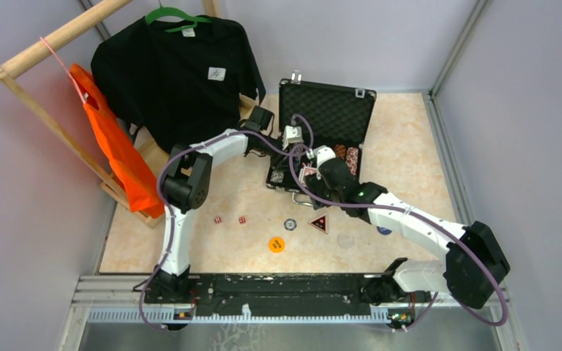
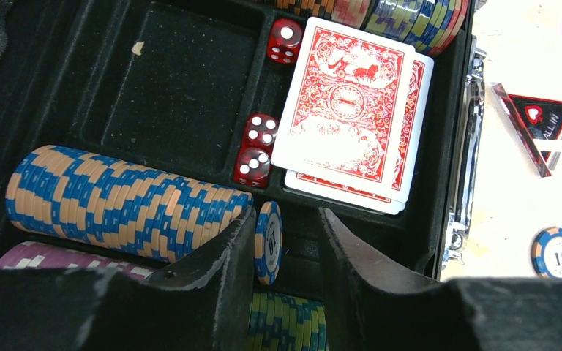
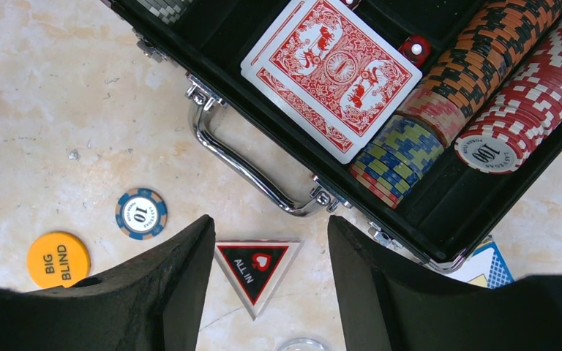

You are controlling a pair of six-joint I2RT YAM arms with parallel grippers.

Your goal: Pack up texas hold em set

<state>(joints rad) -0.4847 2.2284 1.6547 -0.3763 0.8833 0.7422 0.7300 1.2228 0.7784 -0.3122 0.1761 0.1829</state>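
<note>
— Hovering over the case (image 2: 183,88), why?
— My left jaws stand spread either side of a blue chip (image 2: 268,241), upright at its row's end inside, so it can seat. My right jaws, spread and empty, hang over the triangular token (image 3: 252,267) on the worktop (image 3: 58,110), likely next.

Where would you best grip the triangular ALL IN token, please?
Probably from straight above, pinching the ALL IN token across its thin rim, flat edge against opposite corner: it lies flat on the table, so no face is reachable. The right gripper stands open above it.
</note>
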